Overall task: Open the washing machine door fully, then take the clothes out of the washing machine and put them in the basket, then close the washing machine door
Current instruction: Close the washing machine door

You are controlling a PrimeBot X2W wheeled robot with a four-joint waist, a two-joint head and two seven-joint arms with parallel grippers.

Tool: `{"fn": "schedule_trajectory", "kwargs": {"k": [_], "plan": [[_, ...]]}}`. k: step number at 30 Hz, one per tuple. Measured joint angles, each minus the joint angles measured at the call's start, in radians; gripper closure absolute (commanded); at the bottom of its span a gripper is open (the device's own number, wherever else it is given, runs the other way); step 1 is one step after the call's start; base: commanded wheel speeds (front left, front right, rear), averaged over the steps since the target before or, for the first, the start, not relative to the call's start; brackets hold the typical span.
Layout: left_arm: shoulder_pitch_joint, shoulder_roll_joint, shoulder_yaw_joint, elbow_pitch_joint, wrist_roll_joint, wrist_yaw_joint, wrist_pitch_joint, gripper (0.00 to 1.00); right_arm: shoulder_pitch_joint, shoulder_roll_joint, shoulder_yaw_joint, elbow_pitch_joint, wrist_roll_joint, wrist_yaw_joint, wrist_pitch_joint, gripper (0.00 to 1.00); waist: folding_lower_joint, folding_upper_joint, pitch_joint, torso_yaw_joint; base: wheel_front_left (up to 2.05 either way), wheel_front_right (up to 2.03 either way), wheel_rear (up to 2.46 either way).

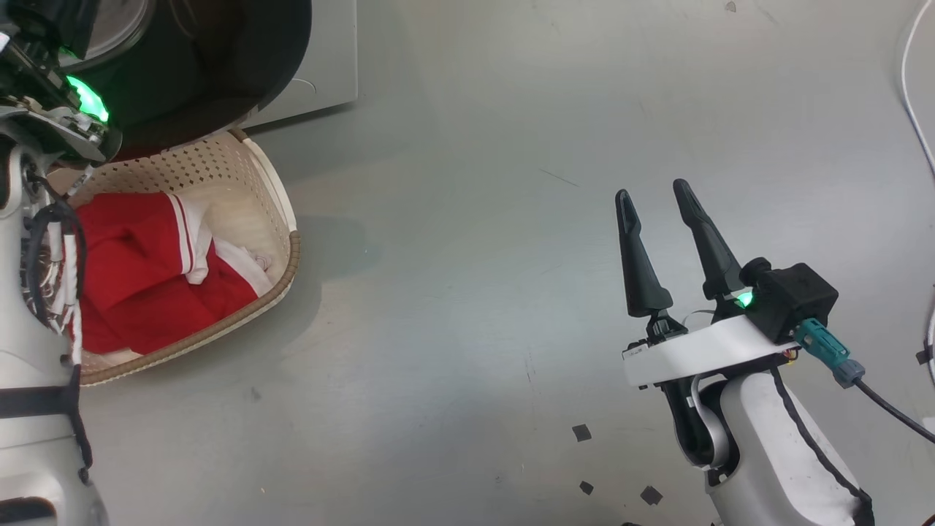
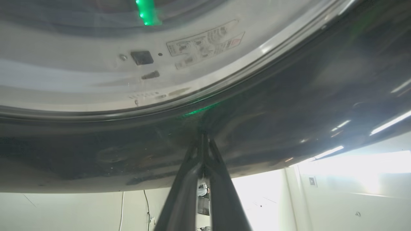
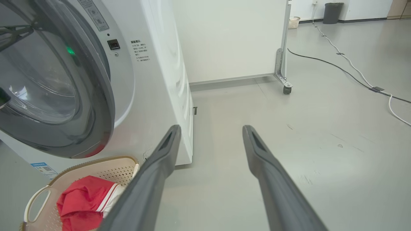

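The washing machine door [image 1: 219, 66] has a glossy black frame and stands ajar, close to the white washing machine [image 3: 154, 80]. My left gripper [image 2: 204, 141] is shut, and its fingertips press on the black frame of the door [image 2: 289, 106]. The latch hole in the machine front [image 2: 80, 73] still shows past the door edge. Below the door [image 3: 102, 106] stands the cream basket [image 1: 288, 270], with the red clothes [image 1: 139, 270] inside it. In the right wrist view the basket [image 3: 96, 159] and the clothes [image 3: 83, 199] are at the lower left. My right gripper [image 1: 652, 191] hangs open and holds nothing over the floor, its fingers apart [image 3: 212, 129].
A white partition panel [image 3: 282, 48] on a castor stands behind the machine. Cables [image 3: 353, 70] run across the grey floor at the right, and a white cable [image 1: 913, 88] shows at the head view's right edge. A dark bin [image 3: 332, 12] stands far back.
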Motion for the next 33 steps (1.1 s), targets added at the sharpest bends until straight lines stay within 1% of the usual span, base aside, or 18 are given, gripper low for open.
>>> {"fn": "schedule_trajectory", "kwargs": {"k": [8,11,13,16,23,25,27,30,31,32,33], "plan": [[0.0,-0.013,-0.009,0.017,-0.018,-0.025,0.045,1.0,-0.001,0.0,-0.032,-0.003,-0.002,-0.008,0.0,0.0,0.0,0.0,-0.006,0.027,0.0,0.0,0.0],[0.006,-0.024,0.002,0.008,-0.045,-0.042,0.061,1.0,0.0,0.0,-0.043,-0.002,-0.016,-0.008,0.0,0.0,0.0,0.0,-0.013,0.049,0.0,0.0,0.0],[0.021,-0.029,0.013,0.002,-0.063,-0.044,0.061,1.0,0.0,0.0,-0.05,-0.002,-0.025,-0.008,0.0,0.0,0.0,0.0,-0.018,0.062,0.0,0.0,0.0],[0.069,-0.029,0.028,-0.002,-0.068,-0.052,0.07,1.0,0.001,0.0,-0.058,0.002,-0.033,-0.008,0.0,0.0,0.0,0.0,-0.026,0.083,0.0,0.0,0.0],[0.186,-0.044,0.052,-0.023,-0.068,-0.052,0.068,1.0,0.014,0.0,-0.087,0.017,-0.054,-0.007,0.0,0.0,0.0,0.0,-0.051,0.144,0.0,0.0,0.0],[0.225,-0.046,0.057,-0.047,-0.068,-0.052,0.07,1.0,0.025,0.0,-0.096,0.022,-0.057,-0.007,0.0,0.0,0.0,0.0,-0.061,0.161,0.0,0.0,0.0],[0.257,-0.056,0.063,-0.079,-0.068,-0.052,0.07,0.76,0.037,-0.001,-0.101,0.029,-0.062,-0.007,0.0,0.0,0.0,0.0,-0.072,0.179,0.0,0.0,0.0],[0.299,-0.065,0.075,-0.122,-0.068,-0.052,0.07,0.44,0.05,-0.002,-0.104,0.038,-0.068,-0.003,0.0,0.0,0.0,0.0,-0.088,0.204,0.0,0.0,0.0],[0.318,-0.068,0.085,-0.135,-0.068,-0.052,0.07,0.2,0.051,-0.002,-0.104,0.042,-0.071,-0.003,0.0,0.0,0.0,0.0,-0.095,0.211,0.0,0.0,0.0],[0.34,-0.07,0.094,-0.145,-0.068,-0.052,0.069,0.09,0.052,-0.001,-0.104,0.044,-0.072,-0.001,0.0,0.0,0.0,0.0,-0.103,0.218,0.0,0.0,0.0],[0.363,-0.07,0.097,-0.153,-0.064,-0.052,0.068,0.0,0.053,-0.001,-0.105,0.046,-0.075,0.002,0.0,0.0,0.0,0.0,-0.111,0.224,0.0,0.0,0.0]]}}
